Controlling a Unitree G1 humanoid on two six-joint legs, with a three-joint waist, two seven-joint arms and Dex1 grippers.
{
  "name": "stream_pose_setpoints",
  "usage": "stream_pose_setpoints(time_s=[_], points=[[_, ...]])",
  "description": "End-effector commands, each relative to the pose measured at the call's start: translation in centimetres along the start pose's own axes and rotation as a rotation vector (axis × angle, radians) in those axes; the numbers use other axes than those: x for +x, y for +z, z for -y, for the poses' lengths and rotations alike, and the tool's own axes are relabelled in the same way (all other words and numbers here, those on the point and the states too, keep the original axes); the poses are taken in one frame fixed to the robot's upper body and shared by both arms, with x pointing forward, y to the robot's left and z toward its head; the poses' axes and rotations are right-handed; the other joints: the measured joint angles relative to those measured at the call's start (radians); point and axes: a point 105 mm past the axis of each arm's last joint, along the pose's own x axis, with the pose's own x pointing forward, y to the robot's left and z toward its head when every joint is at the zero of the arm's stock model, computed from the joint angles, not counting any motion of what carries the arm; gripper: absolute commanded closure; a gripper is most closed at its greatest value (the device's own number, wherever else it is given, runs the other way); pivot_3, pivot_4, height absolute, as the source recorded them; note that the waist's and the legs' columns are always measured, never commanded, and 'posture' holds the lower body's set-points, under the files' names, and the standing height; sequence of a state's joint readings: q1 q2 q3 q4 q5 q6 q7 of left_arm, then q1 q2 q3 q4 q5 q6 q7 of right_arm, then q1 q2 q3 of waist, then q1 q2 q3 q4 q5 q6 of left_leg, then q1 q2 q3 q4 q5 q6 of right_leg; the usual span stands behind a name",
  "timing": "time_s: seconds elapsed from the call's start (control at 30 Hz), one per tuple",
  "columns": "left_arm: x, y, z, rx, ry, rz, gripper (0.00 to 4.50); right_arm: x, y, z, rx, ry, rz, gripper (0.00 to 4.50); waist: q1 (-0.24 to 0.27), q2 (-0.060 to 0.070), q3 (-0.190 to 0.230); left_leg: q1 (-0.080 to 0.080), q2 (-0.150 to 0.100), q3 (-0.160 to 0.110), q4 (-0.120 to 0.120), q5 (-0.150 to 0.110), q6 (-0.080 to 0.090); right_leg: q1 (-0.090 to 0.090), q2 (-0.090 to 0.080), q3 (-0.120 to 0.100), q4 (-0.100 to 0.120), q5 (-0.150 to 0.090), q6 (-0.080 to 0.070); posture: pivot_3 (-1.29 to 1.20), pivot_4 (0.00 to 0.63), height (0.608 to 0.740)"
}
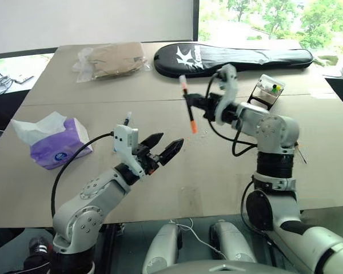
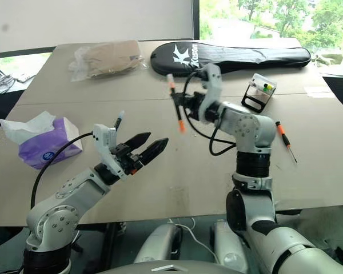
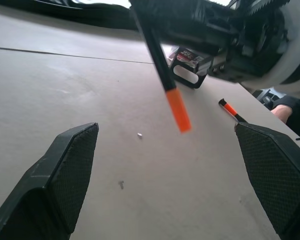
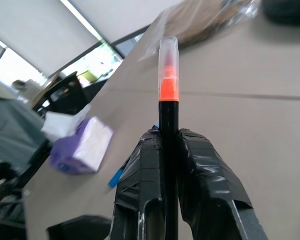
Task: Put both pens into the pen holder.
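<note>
Right gripper point(image 1: 190, 103) clamped on black-barrelled pen with orange ends point(image 1: 188, 108), held upright above the beige table point(image 1: 74, 171). Left gripper point(image 1: 163, 147) jaws wide apart, empty, just below-left of it. Clear plastic pen holder on black frame point(image 1: 267, 90) sits behind right arm; orange-and-black screwdriver with metal tip point(image 2: 286, 141) lies beside that arm.

Black pen point(image 1: 188, 106) with orange ends, purple tissue pack point(image 1: 60, 145), black racket bag point(image 1: 234, 59) with white logo.
</note>
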State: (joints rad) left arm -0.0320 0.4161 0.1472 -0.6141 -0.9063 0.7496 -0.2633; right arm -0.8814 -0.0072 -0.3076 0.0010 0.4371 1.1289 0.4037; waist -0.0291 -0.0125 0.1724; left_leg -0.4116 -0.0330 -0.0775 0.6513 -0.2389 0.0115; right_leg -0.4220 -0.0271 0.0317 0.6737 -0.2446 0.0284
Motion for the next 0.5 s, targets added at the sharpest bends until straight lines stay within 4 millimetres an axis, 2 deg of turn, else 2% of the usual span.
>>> stream_pose_setpoints(time_s=[0.03, 0.13, 0.2, 0.27, 0.33, 0.4, 0.5], points=[[0.8, 0.8, 1.0, 0.011, -0.051, 0.033, 0.0, -1.1, 2.5, -0.4, -0.039, 0.023, 0.075, 4.46, -0.001, 0.0, 0.0, 0.0, 0.0, 0.0, 0.0, 0.0, 0.0, 0.0, 0.0, 0.0, 0.0, 0.0, 0.0, 0.0, 0.15, 0.74], [2.3, 0.9, 1.7, 0.009, -0.086, 0.037, 0.0, -1.2, 1.7, -0.9, -0.044, 0.04, 0.052, 4.46, -0.013, 0.0, 0.0, 0.0, 0.001, 0.001, 0.0, 0.001, -0.002, 0.0, 0.001, 0.0, 0.0, 0.0, 0.0, 0.0, 0.15, 0.74], [3.1, 1.0, 2.0, 0.015, -0.096, 0.041, 0.0, -1.4, 2.6, -0.2, -0.09, -0.016, 0.106, 4.46, -0.017, 0.0, 0.0, 0.001, 0.002, 0.003, 0.0, 0.001, -0.001, -0.001, 0.002, 0.003, 0.002, 0.0, 0.0, 0.0, 0.15, 0.74], [3.3, 1.2, 2.1, 0.017, -0.101, 0.048, 0.0, -1.9, 4.7, 1.2, -0.143, -0.09, 0.182, 4.46, -0.014, 0.0, 0.0, 0.002, 0.002, 0.004, 0.0, 0.0, 0.0, -0.001, 0.003, 0.004, 0.003, 0.0, 0.0, 0.0, 0.15, 0.74], [3.2, 1.2, 2.1, 0.023, -0.098, 0.052, 0.0, -3.1, 7.9, 2.9, -0.301, -0.177, 0.272, 4.46, -0.01, 0.0, 0.0, 0.001, 0.002, 0.004, 0.0, 0.0, 0.0, 0.0, 0.003, 0.004, 0.002, 0.0, 0.0, 0.0, 0.15, 0.74], [3.0, 1.4, 2.2, 0.049, -0.103, 0.066, 0.0, -4.4, 10.5, 3.7, -0.446, -0.216, 0.35, 4.46, -0.003, 0.0, 0.0, 0.0, 0.0, 0.004, 0.001, 0.0, 0.0, 0.0, 0.002, 0.003, 0.001, 0.0, 0.0, 0.0, 0.15, 0.74], [2.0, 2.5, 3.7, 0.152, -0.201, 0.134, 0.0, -5.6, 12.5, 4.9, -0.608, -0.256, 0.385, 4.46, -0.006, 0.0, 0.0, -0.001, 0.001, 0.004, 0.0, 0.001, -0.002, 0.0, 0.002, 0.004, -0.002, 0.0, 0.0, 0.0, 0.15, 0.74]])
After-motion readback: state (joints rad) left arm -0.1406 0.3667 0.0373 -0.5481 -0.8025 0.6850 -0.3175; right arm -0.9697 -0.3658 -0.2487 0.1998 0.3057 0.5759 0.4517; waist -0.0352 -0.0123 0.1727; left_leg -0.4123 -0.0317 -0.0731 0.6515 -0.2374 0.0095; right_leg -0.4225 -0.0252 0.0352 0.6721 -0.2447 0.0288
